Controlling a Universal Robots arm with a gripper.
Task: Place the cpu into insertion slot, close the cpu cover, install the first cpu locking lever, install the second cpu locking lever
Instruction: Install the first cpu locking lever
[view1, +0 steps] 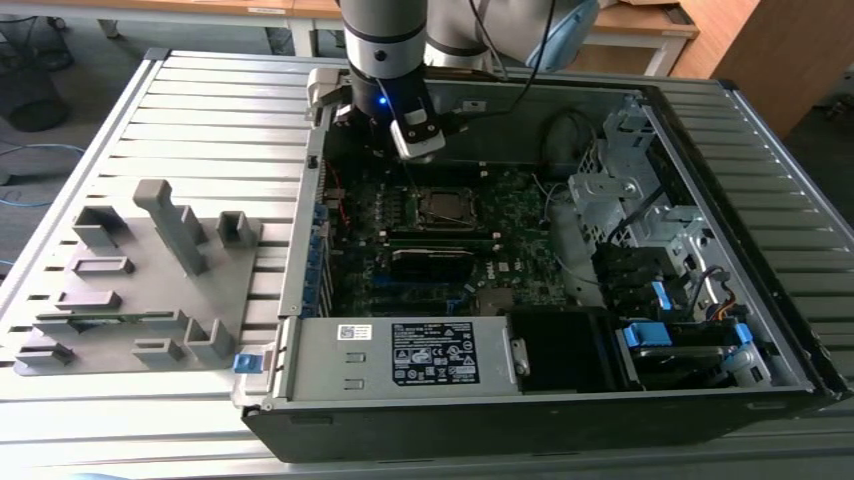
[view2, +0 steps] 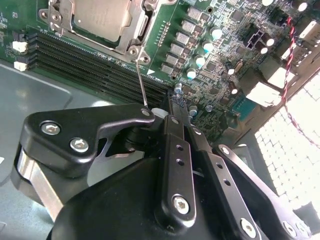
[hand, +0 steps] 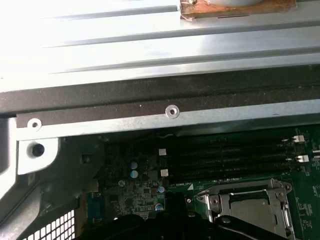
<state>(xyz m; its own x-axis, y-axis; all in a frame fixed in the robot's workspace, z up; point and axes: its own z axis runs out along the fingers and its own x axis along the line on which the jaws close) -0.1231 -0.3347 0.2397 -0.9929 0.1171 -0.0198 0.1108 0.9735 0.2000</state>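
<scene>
Gripper (view2: 162, 109) pinched shut next to thin locking lever (view2: 141, 82), cpu (view2: 100, 17) seated under closed cpu cover (view2: 136, 31) — beside memory slots (view2: 90, 60)

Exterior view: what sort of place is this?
Probably a robotics lab or workshop: an opened computer case sits on a slatted metal table beside a grey fixture plate, with wooden desks behind.

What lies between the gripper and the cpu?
In the second wrist view, long black memory slots and a thin wire lever lie between the gripper and the cpu.
</scene>
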